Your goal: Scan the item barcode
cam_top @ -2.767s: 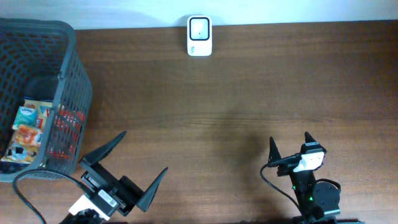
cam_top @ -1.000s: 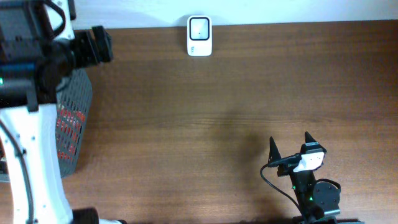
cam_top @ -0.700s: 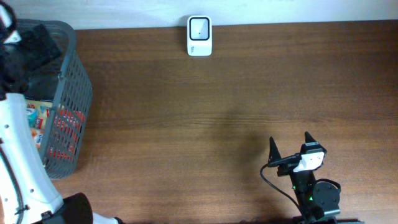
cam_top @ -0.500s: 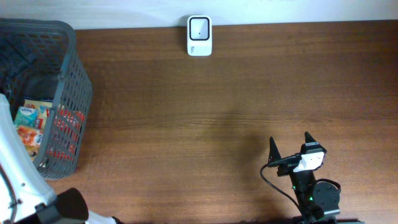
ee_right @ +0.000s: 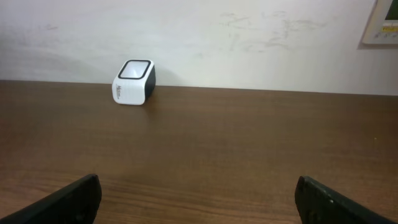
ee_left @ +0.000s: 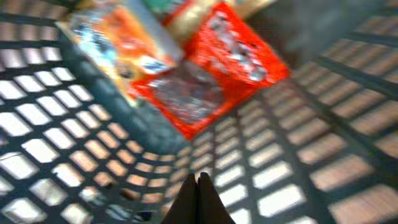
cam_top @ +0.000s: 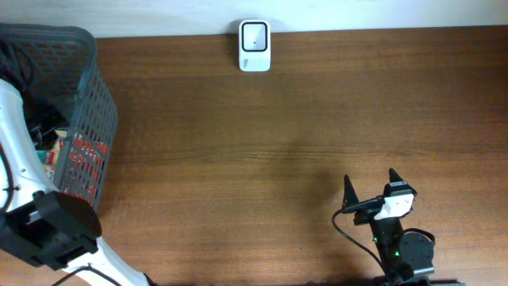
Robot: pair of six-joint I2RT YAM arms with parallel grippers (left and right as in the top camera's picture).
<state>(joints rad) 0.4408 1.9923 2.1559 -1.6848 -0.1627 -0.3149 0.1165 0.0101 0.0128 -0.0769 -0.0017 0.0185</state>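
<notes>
Resting on one table [cam_top: 317,119]: one basket [cam_top: 94,103], one scanner [cam_top: 255,35].

A dark grey lattice basket [cam_top: 89,48] stands at the left edge of the overhead view, on a brown wood-grain desk [cam_top: 278,159]. Behind the desk's far edge runs a pale wall [ee_right: 249,37] (faintly scuffed). The corner of a framed sheet [ee_right: 380,25] shows at the upper right of the right wrist view.

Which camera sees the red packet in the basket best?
The left wrist view. The red packet lies close below the camera and shows almost whole, though blurred. The overhead view gives only red patches through the basket wall, probably the same packet. The right wrist view does not show it.
</notes>
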